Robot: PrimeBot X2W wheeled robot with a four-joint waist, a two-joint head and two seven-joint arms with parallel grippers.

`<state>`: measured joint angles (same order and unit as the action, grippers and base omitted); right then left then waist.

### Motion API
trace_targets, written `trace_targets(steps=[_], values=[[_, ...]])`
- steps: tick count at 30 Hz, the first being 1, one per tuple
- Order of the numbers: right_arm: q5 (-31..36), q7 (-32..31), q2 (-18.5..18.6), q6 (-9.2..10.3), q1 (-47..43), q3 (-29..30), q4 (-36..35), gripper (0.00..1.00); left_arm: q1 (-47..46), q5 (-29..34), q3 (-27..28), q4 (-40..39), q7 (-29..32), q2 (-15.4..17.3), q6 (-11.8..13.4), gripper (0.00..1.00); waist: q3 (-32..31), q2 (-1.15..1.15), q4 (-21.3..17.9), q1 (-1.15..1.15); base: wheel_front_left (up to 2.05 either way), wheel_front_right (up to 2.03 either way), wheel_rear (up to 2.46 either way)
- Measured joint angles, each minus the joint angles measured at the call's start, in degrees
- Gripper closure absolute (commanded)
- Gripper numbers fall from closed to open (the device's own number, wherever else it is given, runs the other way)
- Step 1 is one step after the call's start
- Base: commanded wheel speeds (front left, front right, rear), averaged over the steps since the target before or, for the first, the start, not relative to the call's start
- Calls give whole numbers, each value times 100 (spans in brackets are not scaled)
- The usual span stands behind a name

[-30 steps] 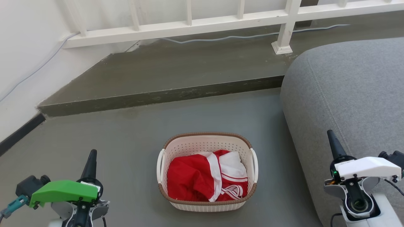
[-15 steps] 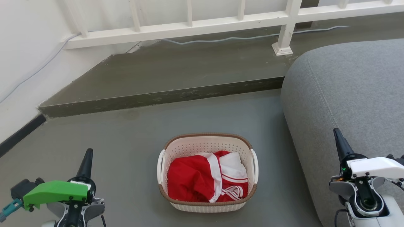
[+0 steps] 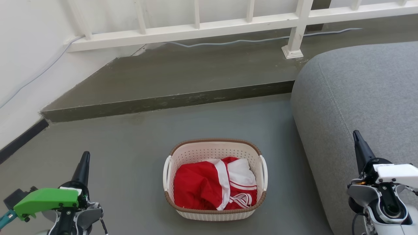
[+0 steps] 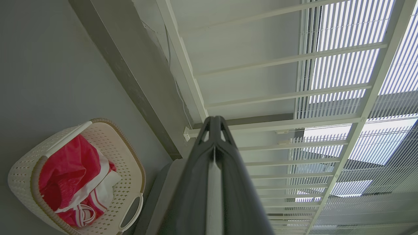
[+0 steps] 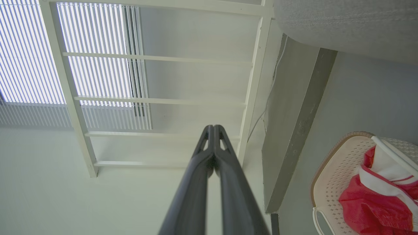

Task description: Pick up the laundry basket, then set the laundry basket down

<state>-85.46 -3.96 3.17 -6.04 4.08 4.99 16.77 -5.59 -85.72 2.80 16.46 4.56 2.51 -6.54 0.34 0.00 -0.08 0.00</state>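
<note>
The cream-white perforated laundry basket [image 3: 209,150] with its brown rim stands on the grey floor, low in the middle of the head view. It holds a crumpled red and white garment [image 3: 214,187]. My left gripper [image 3: 85,155] is off to the basket's left, fingers pressed together and holding nothing. My right gripper [image 3: 356,134] is off to its right, in front of the sofa, also shut and empty. Neither touches the basket. The left wrist view has the basket [image 4: 129,163] at its lower left behind the shut gripper [image 4: 214,119]. In the right wrist view the basket [image 5: 336,163] lies at the lower right of the shut gripper [image 5: 213,127].
A grey sofa [image 3: 359,98] fills the right side, close to the basket. Beyond the basket a raised concrete step [image 3: 169,98] runs across, topped by a white railing [image 3: 228,23] with a cable [image 3: 245,40] along its foot. A white wall [image 3: 23,65] borders the left.
Both grippers have drawn outward in the head view, the left toward the left edge, the right toward the right. The basket has not moved.
</note>
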Motion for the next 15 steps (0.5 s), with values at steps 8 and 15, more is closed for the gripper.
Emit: trace_targets(steps=[8,15], values=[[-505,-125,-51,-51,1,178,-27,100,0,-428,137,-24,154,-21,-9,100,-16,0,6,0,0,0,0],[-641,-175,-66,-53,1,223,-34,100,0,-595,208,-31,193,-38,-51,100,-19,0,8,0,0,0,0]])
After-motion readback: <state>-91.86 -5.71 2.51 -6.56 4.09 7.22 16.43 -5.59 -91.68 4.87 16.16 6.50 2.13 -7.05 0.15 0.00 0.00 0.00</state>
